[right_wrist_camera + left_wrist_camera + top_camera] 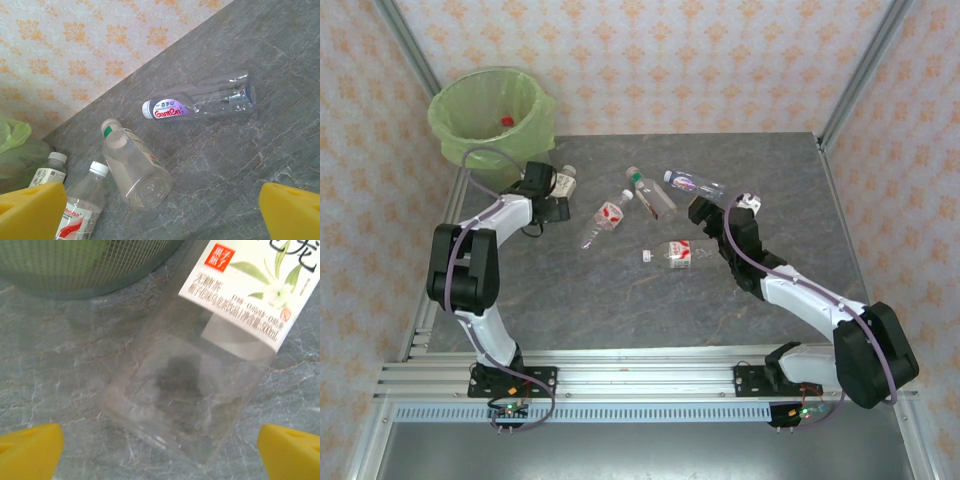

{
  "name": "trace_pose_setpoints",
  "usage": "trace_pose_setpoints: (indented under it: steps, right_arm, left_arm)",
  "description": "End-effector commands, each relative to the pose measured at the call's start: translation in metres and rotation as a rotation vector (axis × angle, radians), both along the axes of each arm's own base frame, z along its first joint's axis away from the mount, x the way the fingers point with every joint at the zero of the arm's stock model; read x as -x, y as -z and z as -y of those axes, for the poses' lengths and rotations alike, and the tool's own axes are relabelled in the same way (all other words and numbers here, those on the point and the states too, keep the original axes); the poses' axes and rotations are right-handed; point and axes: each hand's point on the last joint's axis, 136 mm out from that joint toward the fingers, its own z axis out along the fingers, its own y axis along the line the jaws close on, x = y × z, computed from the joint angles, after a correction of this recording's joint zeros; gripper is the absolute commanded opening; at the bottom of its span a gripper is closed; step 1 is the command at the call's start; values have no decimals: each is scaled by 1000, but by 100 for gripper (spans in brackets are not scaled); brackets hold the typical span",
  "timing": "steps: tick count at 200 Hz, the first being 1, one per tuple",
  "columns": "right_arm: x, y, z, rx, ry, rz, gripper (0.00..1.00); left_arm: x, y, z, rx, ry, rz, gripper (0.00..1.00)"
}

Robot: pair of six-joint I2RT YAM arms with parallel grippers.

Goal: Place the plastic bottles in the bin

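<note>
Overhead, the round bin (450, 140), lined with a translucent light-green bag, stands at the far left corner of the grey marbled tabletop (620, 300). A small red thing (507, 121) lies inside it. The left gripper (552, 200) sits just right of the bin with its jaws released and spread wide. In its wrist view the yellow fingertips (30, 450) flank the base end of a clear plastic bottle with a white flower-printed label (200, 390). That bottle lies flat near the bin's mesh wall, and neither fingertip touches it.

Four more bottles lie on their sides mid-table:
- a clear white-capped bottle with a red-and-white label (605, 218), just right of the left gripper;
- a clear green-capped bottle (653, 195), further right;
- a clear purple-labelled bottle (692, 183), the farthest right;
- a second red-and-white labelled bottle (675, 254), nearest the arms.

The right gripper (705, 213) hangs between the purple-labelled bottle and that nearest one. Its jaws are equally wide, grasping nothing, with parts of two bottles and table between its fingers in its wrist view.
</note>
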Motion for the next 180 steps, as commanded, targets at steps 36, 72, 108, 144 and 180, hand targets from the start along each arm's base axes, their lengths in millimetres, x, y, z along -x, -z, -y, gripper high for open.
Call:
trace_pose_setpoints:
  steps: [36,72,108,144,180]
  right_arm:
    - [-4,-13,3,-1,20,27,99]
    - [-2,-16,8,12,32,39,99]
    - [-2,-17,9,16,37,46,99]
    - [-3,-18,8,15,33,48,99]
    - [-2,-17,9,17,34,49,99]
  left_arm:
    - [-4,18,-6,25,-25,-123,100]
    - [-10,30,5,69,28,-173,100]
    - [-18,23,25,122,108,-120,100]
    - [-20,20,61,39,240,-133,100]
    - [-24,21,51,-122,174,-187,100]
